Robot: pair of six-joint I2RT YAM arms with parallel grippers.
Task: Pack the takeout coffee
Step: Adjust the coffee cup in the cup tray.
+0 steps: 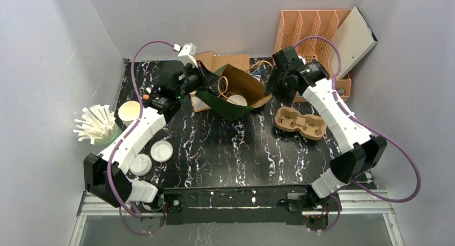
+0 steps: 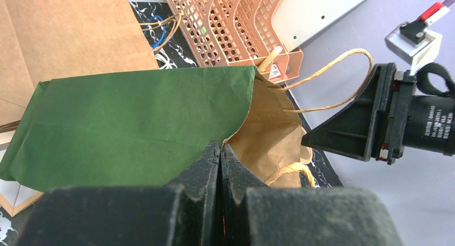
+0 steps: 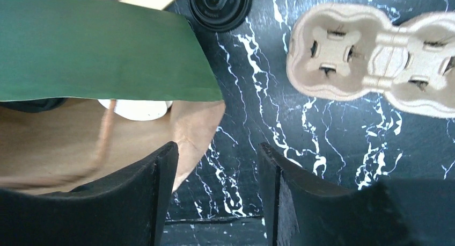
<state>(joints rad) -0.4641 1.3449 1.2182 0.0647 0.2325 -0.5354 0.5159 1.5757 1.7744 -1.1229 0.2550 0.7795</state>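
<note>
The left end effector (image 2: pixel 221 149) pinches the paper bag (image 2: pixel 134 122) by its rim, near the table's (image 1: pixel 225 149) far edge, likely to keep it open. The right end effector (image 3: pixel 214 171) is open and empty beside it. A coffee cup (image 3: pixel 137 109) sits inside.

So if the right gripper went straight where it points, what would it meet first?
Likely the paper bag, its brown rim just ahead of the right gripper; otherwise the marble table. Depth is unclear.

text: none legible | motor housing (image 2: pixel 435 122) — small white print, too blurred | rack sticker (image 2: pixel 274 71) — unreadable
</note>
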